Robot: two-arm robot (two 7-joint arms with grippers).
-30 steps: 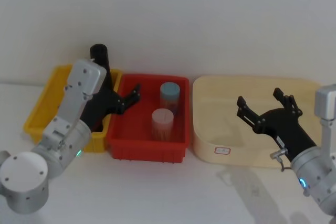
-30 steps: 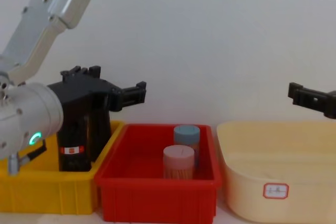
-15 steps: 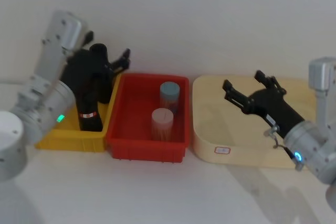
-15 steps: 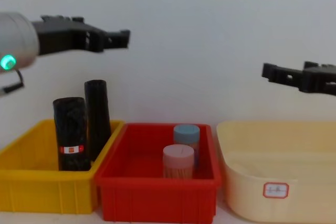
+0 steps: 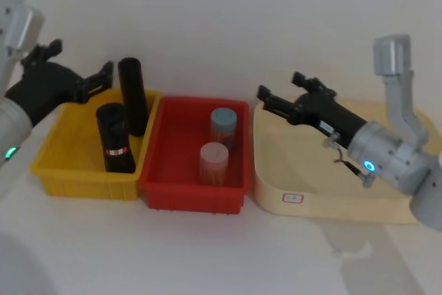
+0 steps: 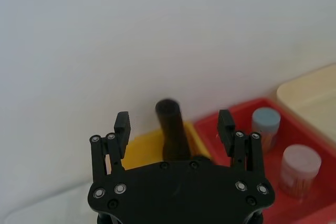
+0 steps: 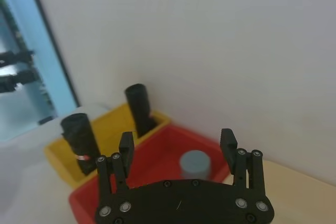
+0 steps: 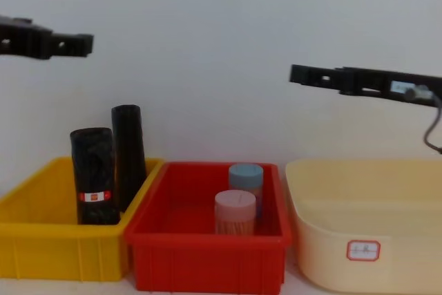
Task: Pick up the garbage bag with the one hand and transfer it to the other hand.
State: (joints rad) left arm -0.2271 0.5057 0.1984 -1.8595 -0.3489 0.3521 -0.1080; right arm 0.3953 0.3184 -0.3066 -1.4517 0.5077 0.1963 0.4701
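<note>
Black left hand (image 5: 81, 56), green ring lit on its wrist, raised well above the left end of the yellow bin (image 5: 83, 186); fingers spread wide, nothing between them; clear of every item. Yellow bin on the white counter (image 5: 207, 253), holding two black rolls; the garbage bag (image 5: 115, 137), stubby and crinkled with a red-and-white band near its base, stands upright toward the right side of the bin; ungripped. Taller smooth roll (image 5: 131, 94) just behind and to the right of it, against the bin's right wall, tilted slightly; whether the two rolls touch cannot be told. Red bin (image 5: 190, 195) set against the yellow one; inside, a blue-lidded canister (image 5: 224, 126) at the back and a pink-lidded canister (image 5: 213, 162) in front, both upright. Cream tub (image 5: 297, 157) just beside the red bin, a small label on its front wall. Right hand (image 5: 280, 84), blue ring lit, held high over the tub's left edge, pointing toward the left hand; fingers spread, holding nothing; the two hands well apart.
</note>
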